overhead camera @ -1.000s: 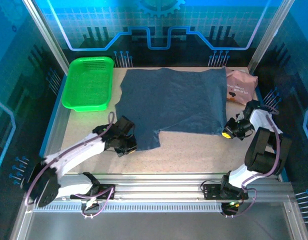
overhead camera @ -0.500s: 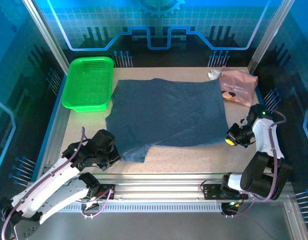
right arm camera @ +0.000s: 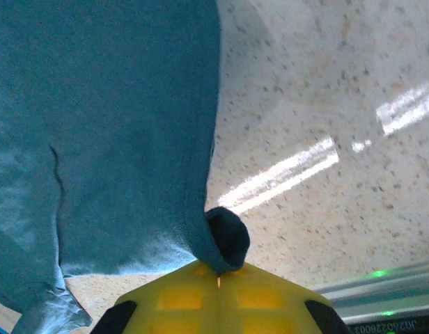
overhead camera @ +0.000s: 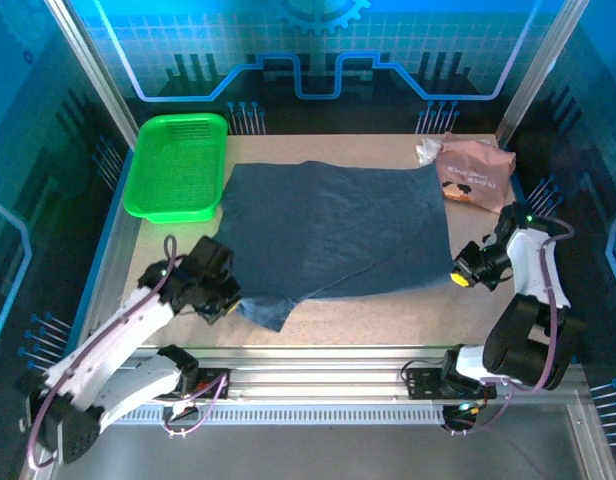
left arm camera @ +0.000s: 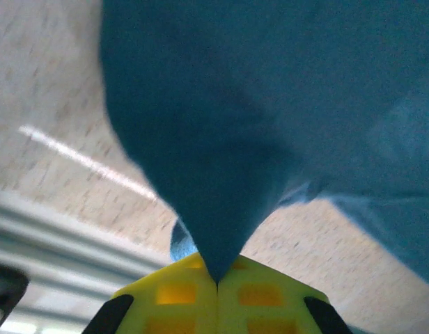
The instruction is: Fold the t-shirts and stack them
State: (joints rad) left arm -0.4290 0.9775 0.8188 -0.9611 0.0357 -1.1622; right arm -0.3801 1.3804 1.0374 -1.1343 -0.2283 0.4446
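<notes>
Green basket (overhead camera: 173, 213) back-left, blue t-shirt (overhead camera: 328, 230) spread beside it, pink t-shirt (overhead camera: 475, 178) back-right

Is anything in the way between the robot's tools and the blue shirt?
No, nothing visible. The left tool pinches one corner of the blue shirt, and the right tool pinches another.

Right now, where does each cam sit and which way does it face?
Top external: above and behind the robot, looking down on the table, slate-blue t-shirt, pink t-shirt, green mesh basket; left arm, right arm show.
Left wrist: on the left gripper, facing along its shut yellow fingers at the pinched t-shirt.
Right wrist: on the right gripper, likewise shut on the t-shirt's edge.
Shared: all three show the slate-blue t-shirt and table.
</notes>
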